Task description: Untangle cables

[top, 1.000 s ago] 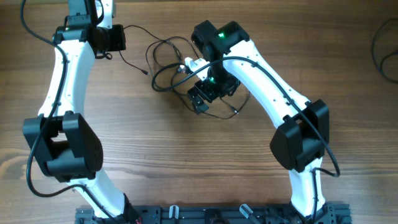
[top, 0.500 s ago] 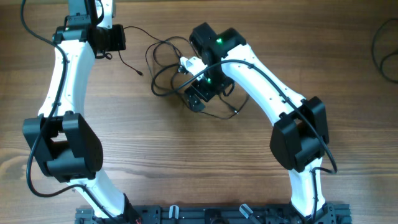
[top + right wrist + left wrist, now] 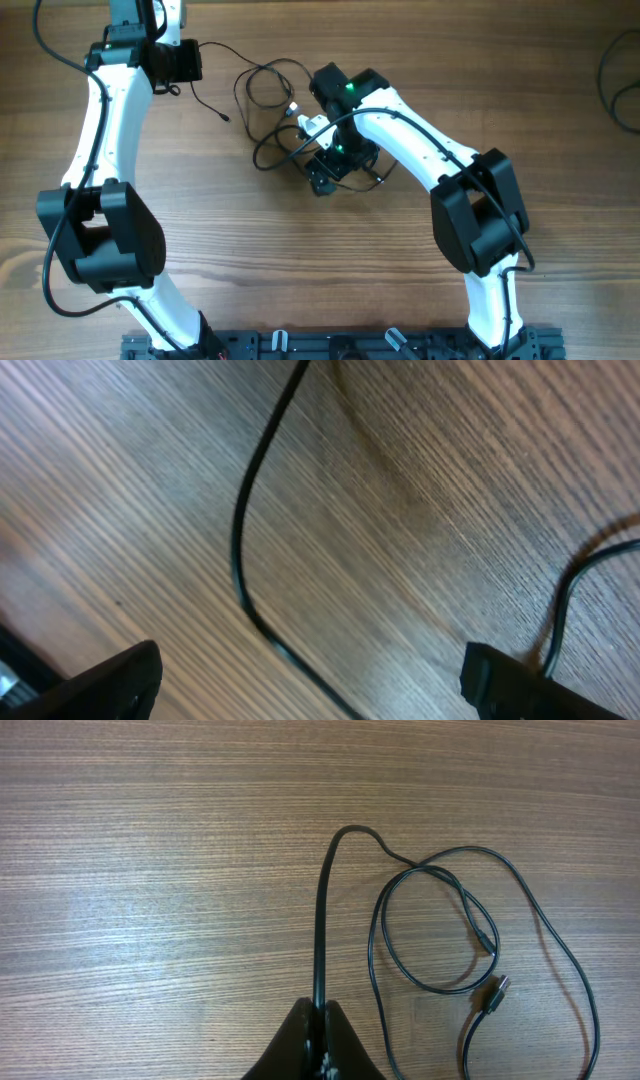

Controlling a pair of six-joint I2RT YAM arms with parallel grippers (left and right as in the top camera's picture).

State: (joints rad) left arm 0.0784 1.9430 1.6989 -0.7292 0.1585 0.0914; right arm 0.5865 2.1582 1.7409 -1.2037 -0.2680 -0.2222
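Overhead, the cable tangle (image 3: 275, 110) lies near the far edge of the table (image 3: 300, 260), with bare wood nearer. Only the wrist views show grips: left gripper (image 3: 318, 1015) pinches a black strand (image 3: 320, 940) running straight away toward loops; right gripper (image 3: 310, 670) gapes wide, empty, above a curving strand (image 3: 240, 550)

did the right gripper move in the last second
Yes. In the overhead view the right gripper has pulled back slightly toward the base rail at the table's near edge.
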